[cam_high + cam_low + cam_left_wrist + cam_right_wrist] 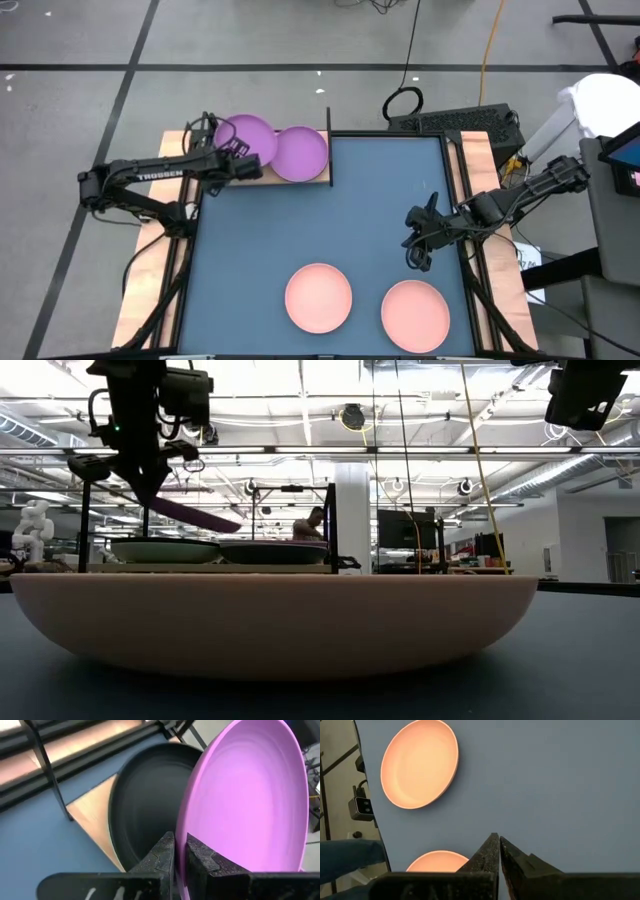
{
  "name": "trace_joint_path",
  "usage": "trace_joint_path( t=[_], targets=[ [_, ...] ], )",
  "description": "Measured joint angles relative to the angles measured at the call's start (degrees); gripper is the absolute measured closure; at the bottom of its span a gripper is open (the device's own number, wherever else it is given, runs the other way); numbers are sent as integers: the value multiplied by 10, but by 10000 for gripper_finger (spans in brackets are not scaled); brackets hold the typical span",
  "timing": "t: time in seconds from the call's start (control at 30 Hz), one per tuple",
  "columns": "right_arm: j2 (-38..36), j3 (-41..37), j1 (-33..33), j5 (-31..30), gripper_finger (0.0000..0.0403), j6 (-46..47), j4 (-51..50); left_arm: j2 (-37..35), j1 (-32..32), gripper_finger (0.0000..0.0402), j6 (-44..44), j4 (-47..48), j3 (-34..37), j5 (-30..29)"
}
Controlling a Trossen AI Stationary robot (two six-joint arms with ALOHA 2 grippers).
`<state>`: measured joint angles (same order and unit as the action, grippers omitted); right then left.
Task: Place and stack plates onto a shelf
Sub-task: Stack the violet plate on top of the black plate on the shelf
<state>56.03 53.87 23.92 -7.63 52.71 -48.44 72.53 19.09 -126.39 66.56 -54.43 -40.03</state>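
Note:
My left gripper (232,158) is shut on a purple plate (247,138), held tilted above the left half of the light-wood shelf (262,177). Under it a black plate (145,810) lies on the shelf board (92,815). A second purple plate (301,153) lies on the shelf's right half. Two salmon pink plates (318,297) (415,315) rest flat on the blue-grey mat (330,210) near its front edge. My right gripper (415,250) is shut and empty above the mat's right side. My left gripper pinches the purple plate's rim (192,837) between its two fingers, one on the hollow upper face and one on the underside. The fingers come from the table's left, slanting down. The plate (190,515) is tilted and lifted clear above the black plate.
Thin black posts (328,145) stand at the shelf's corners, one beside the right purple plate. In the low view a salmon plate (275,625) fills the foreground. A person (312,525) shows far behind the table. The mat's middle is bare.

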Motion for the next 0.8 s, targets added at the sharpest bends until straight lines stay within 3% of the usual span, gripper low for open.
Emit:
trace_joint_path(
  t=[0.57,0.8],
  targets=[
    [0,0,0,2,403,6,2,-1,23,366,22,29,0,1],
    [0,0,0,2,403,6,2,-1,22,301,37,36,0,11]
  ],
)
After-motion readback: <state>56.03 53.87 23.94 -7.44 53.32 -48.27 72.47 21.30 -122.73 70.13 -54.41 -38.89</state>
